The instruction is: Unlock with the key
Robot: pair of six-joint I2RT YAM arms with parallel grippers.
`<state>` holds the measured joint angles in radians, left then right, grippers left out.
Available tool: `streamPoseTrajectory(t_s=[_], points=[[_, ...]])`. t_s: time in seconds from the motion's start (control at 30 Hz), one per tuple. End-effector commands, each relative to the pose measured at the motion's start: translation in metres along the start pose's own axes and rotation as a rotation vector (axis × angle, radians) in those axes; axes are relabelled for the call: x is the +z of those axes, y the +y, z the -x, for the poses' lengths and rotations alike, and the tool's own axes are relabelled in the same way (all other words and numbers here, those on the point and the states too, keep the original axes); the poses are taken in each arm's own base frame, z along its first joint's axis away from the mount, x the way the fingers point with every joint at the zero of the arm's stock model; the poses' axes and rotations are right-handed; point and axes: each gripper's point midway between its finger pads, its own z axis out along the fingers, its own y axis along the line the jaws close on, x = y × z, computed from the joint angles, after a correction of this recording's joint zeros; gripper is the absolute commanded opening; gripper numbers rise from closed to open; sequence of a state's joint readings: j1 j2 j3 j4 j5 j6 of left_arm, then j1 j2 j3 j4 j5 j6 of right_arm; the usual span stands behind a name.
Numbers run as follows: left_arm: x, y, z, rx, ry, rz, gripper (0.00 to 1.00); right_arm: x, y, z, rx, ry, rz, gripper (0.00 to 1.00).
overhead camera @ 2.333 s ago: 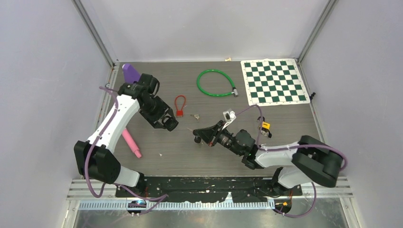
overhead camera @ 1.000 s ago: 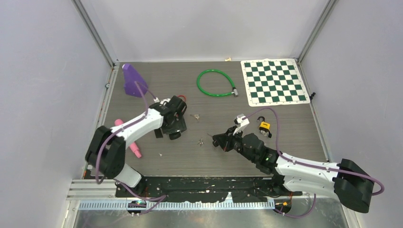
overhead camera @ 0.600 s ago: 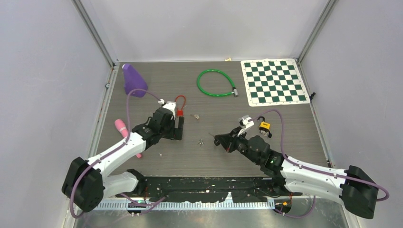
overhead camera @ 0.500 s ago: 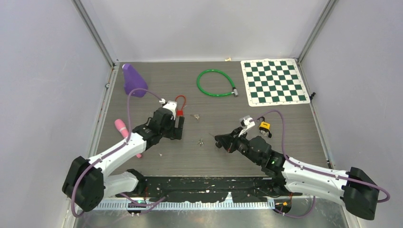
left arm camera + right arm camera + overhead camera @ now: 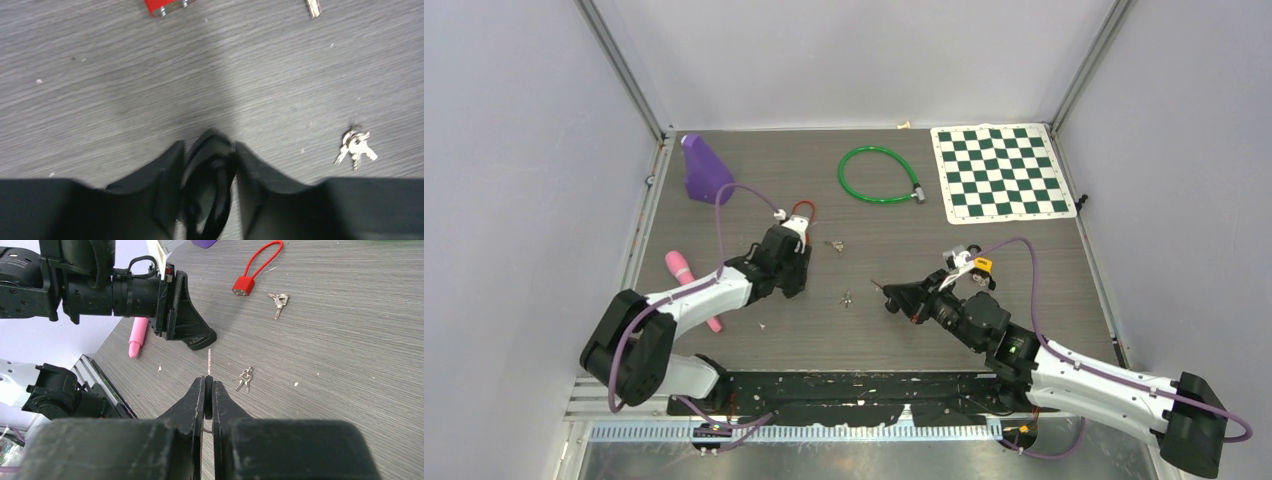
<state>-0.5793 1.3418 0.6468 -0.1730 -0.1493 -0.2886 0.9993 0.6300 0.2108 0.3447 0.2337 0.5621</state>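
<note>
Left pincer: parted halfway, holding nothing; padlock ahead | Right pincer: clamped on key; key bunch right of tip

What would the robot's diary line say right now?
left gripper: open, empty, near red padlock | right gripper: shut on key | key not yet in padlock

Red padlock and keys, lying flat on the table
Red padlock, cable loop closed, pointing to 12 o'clock from above; key pair at its 3 o'clock, key bunch at 5 o'clock; single key pinched in the right gripper.
</note>
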Motion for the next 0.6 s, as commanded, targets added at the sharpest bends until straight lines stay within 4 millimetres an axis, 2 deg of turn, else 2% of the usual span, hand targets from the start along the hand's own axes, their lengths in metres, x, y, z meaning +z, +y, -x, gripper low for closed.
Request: streamPoseTrajectory(t_s=[0.0, 0.07, 0.17, 0.2, 0.23, 0.3, 0.37, 0.43, 0.5, 0.57], points=[[0.011, -0.020, 0.007, -0.132, 0.008, -0.067, 0.26, -0.001, -0.002, 0.004, 0.027, -0.025, -0.018, 0.05], [0.013, -0.023, 0.012, -0.236, 0.003, -0.053, 0.20, -0.001, -0.002, 0.005, 0.032, -0.024, -0.018, 0.06], [0.015, -0.023, 0.022, -0.401, -0.009, -0.009, 0.20, -0.002, -0.002, 0.005, 0.037, -0.025, -0.024, 0.05], [0.015, -0.025, 0.026, -0.446, -0.014, -0.002, 0.20, -0.002, -0.007, 0.006, -0.075, -0.024, -0.026, 0.05], [0.017, -0.027, 0.028, -0.461, -0.017, 0.010, 0.23, -0.002, -0.003, 0.006, 0.010, -0.025, -0.026, 0.05], [0.019, -0.027, 0.032, -0.463, -0.024, 0.041, 0.33, -0.002, -0.003, 0.006, 0.036, -0.024, -0.032, 0.05], [0.021, -0.027, 0.029, -0.441, -0.023, 0.056, 0.48, -0.002, -0.002, 0.007, 0.038, -0.020, -0.033, 0.05], [0.021, -0.025, 0.023, -0.418, -0.029, 0.083, 0.58, -0.003, -0.003, 0.007, 0.038, -0.019, -0.036, 0.05], [0.019, -0.023, 0.017, -0.394, -0.056, 0.096, 0.67, -0.004, -0.004, 0.007, 0.041, -0.023, -0.039, 0.05], [0.017, -0.025, 0.013, -0.373, -0.089, 0.092, 0.70, -0.005, -0.006, 0.006, 0.043, -0.024, -0.042, 0.05]])
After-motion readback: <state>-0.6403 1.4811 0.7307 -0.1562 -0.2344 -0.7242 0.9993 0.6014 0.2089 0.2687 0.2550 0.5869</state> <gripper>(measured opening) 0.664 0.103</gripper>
